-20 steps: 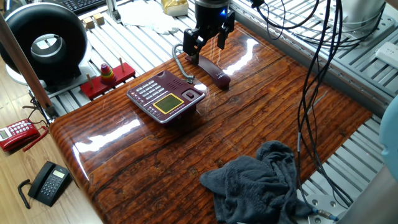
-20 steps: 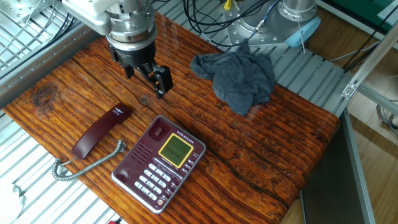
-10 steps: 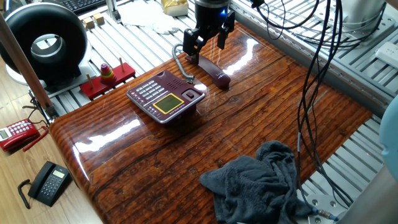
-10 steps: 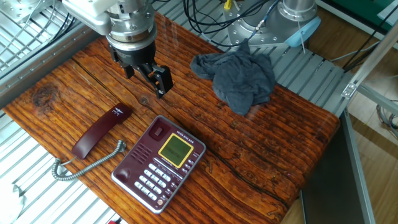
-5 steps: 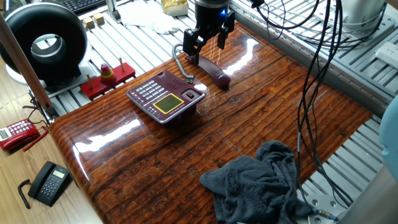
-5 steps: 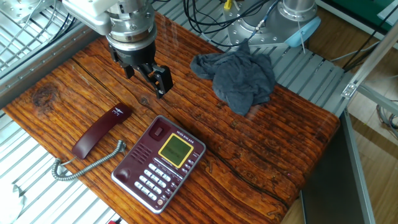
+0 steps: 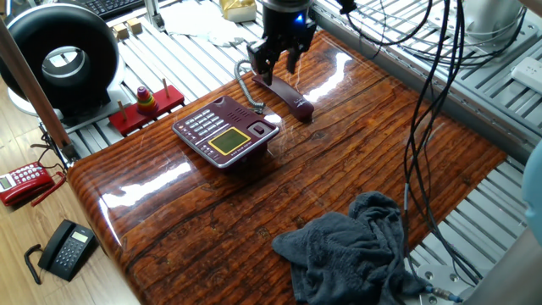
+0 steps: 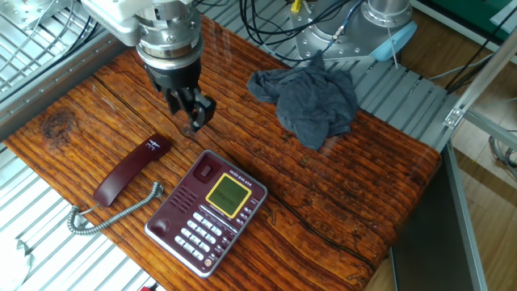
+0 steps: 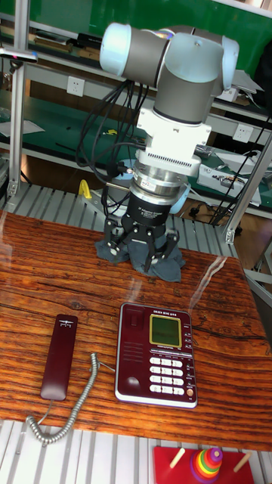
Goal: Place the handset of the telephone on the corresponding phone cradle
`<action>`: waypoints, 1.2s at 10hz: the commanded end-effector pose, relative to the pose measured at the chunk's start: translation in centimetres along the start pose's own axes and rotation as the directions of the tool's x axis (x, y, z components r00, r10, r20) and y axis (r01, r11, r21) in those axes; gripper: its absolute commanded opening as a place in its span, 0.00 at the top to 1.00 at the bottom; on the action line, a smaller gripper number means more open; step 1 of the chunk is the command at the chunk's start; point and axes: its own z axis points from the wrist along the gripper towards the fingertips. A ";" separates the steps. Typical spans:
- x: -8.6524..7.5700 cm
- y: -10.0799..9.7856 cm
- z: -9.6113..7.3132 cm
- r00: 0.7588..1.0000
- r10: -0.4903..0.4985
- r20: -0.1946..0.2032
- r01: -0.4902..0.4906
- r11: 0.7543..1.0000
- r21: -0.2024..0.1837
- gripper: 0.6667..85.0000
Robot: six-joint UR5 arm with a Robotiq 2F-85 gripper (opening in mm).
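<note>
Arm: UR5 type, silver-grey tubular links with pale blue joint caps, seen clearly in tall fixed view. Wrist section grey, then a white flange ring, then a ribbed silver collar. Below that a black cylindrical body carrying the claw point(image 9: 141, 255). Claw black, three fingers point(image 8: 203, 111) with linkage bars visible. Bundle of black cables runs from the wrist area along the arm. Small blue light glows on the wrist housing in one fixed view.
</note>
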 end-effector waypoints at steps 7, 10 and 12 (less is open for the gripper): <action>-0.6 -3.7 -0.1 0.999 -0.036 0.007 0.035 0.990 0.139 1.00; -2.1 -4.0 0.3 0.996 -0.065 0.063 0.058 0.993 0.104 1.00; -3.8 -3.7 0.9 0.987 -0.112 0.119 0.103 0.992 0.076 1.00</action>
